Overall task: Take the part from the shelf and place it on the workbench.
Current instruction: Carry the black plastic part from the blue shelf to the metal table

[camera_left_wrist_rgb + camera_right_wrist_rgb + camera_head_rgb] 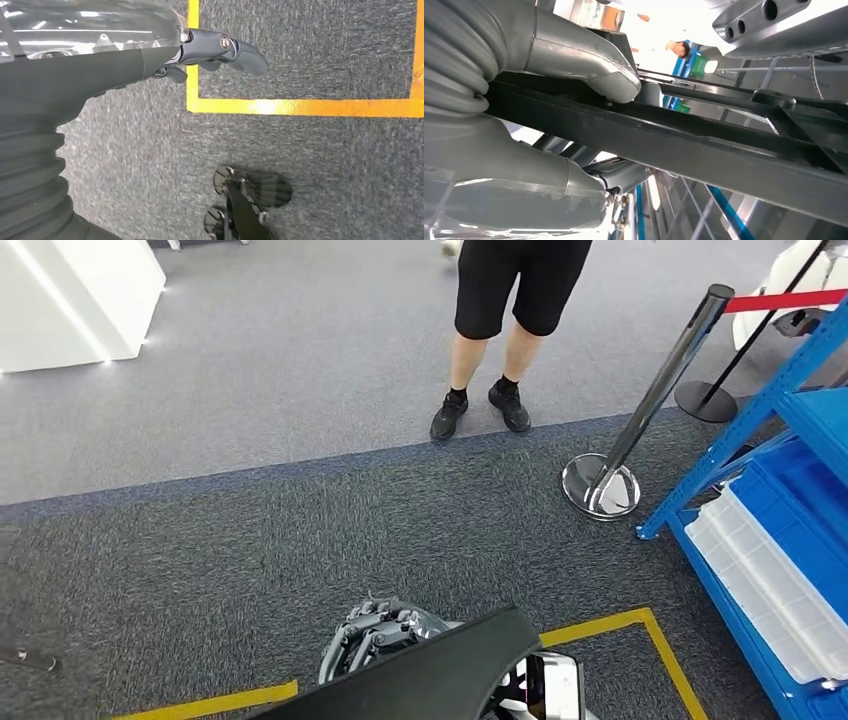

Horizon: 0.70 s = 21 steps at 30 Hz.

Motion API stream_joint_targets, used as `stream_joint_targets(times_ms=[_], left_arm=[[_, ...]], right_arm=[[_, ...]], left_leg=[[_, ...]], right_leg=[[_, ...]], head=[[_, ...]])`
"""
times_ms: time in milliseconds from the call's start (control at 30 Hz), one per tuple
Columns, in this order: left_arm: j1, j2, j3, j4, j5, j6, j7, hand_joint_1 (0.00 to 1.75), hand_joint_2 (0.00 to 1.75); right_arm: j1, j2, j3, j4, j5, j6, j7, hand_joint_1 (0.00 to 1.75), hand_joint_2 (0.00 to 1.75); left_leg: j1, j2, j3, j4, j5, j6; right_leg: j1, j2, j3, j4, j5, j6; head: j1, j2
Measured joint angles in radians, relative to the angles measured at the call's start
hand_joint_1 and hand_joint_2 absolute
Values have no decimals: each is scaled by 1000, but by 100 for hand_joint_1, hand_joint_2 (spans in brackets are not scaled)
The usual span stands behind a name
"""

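The part (430,670) is a long flat black piece, low at the bottom middle of the head view. My right hand (372,635) grips it from below, its grey fingers curled at the part's far edge. In the right wrist view the thick grey thumb (594,70) presses on one face of the black part (684,140) and the hand (499,150) wraps around it. My left hand (215,52) hangs over the dark carpet with its fingers stretched out and nothing in it. The blue shelf (790,400) stands at the right edge.
A person in black shorts (490,350) stands ahead on the grey carpet. A chrome stanchion (640,410) with a red belt stands beside the shelf. White and blue bins (770,580) lie on its low tier. Yellow floor tape (620,622) marks a box by my feet.
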Motion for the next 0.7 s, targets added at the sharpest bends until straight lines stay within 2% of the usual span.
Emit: stream_joint_targets(times_ms=[67,100,167,200,233,267,300,333,367,400,433,467,500,567,600,633,700], left_arm=[[3,1,0,0,0,-4,0,0,175],[5,1,0,0,0,-6,0,0,175],[3,1,0,0,0,-8,1,0,175],[1,0,0,0,0,-8,2,0,175],[-2,0,0,0,0,-7,3,0,175],[-3,-1,0,0,0,-6,4,0,175],[-4,-1,0,0,0,-2,6,0,175],[-3,-2,0,0,0,2,8,0,175],[-3,-2,0,0,0,7,10,0,175],[-3,-3,0,0,0,11,11,0,175],[-4,-4,0,0,0,13,12,0,175],[-4,-5,0,0,0,14,12,0,175],[-5,-6,0,0,0,15,14,0,175],[-3,-7,0,0,0,15,19,0,175],[-1,-8,0,0,0,15,21,0,175],[1,-9,0,0,0,15,23,0,175],[-1,-11,0,0,0,15,23,0,175]], right_arm=[[-1,2,1,3,2,-5,0,175,175],[-2,3,2,5,2,-7,0,175,175],[-5,6,3,7,3,-8,0,175,175],[-5,6,4,9,3,-8,0,175,175],[-5,6,4,11,3,-9,0,175,175],[-4,6,5,13,3,-9,0,175,175],[-4,5,5,15,3,-9,0,175,175],[-4,5,6,16,3,-9,0,175,175],[-5,5,6,17,3,-9,0,175,175],[-5,6,6,17,3,-9,0,175,175],[-6,6,6,17,3,-9,0,175,175],[-6,6,6,18,3,-9,0,175,175],[-7,7,7,18,3,-9,0,175,175],[-8,8,7,18,2,-9,0,175,175],[-10,10,7,19,2,-9,0,175,175],[-11,12,8,19,2,-9,0,175,175],[-14,17,8,20,1,-9,0,175,175]], left_leg=[[-2,-20,-1,-6,2,13],[-1,-31,3,-12,6,18],[5,-51,11,-24,13,28],[6,-62,12,-26,15,32],[7,-73,11,-26,16,34],[7,-86,11,-25,16,35],[7,-99,12,-24,15,35],[7,-114,12,-22,15,34],[8,-128,13,-19,13,32],[9,-142,12,-15,11,29],[8,-155,10,-9,8,24],[8,-167,5,-4,6,19],[10,-177,0,-1,6,13],[14,-198,-6,-3,7,0],[15,-195,-8,-1,5,-6],[15,-175,-15,14,-5,-11],[14,-113,-55,101,-53,-19]], right_leg=[[1,-17,4,-2,-3,10],[-1,-9,5,3,-8,16],[-4,41,-20,64,-46,24],[-7,73,-49,123,-76,26],[-7,93,-85,193,-106,26],[-8,101,-117,249,-123,27],[-8,105,-135,277,-122,27],[-8,107,-135,265,-99,27],[-10,113,-116,216,-62,26],[-12,131,-87,145,-21,25],[-15,156,-60,80,7,24],[-17,175,-41,35,22,24],[-17,188,-33,14,25,22],[-15,173,-31,8,23,13],[-14,162,-28,4,25,7],[-15,149,-24,-1,26,1],[-14,120,-18,-8,26,-9]], head=[[0,0],[0,0],[0,0],[0,0],[0,0],[0,0],[0,0],[0,0],[0,0],[0,0],[0,0],[0,0],[0,0],[0,0],[0,0],[0,0],[0,0]])
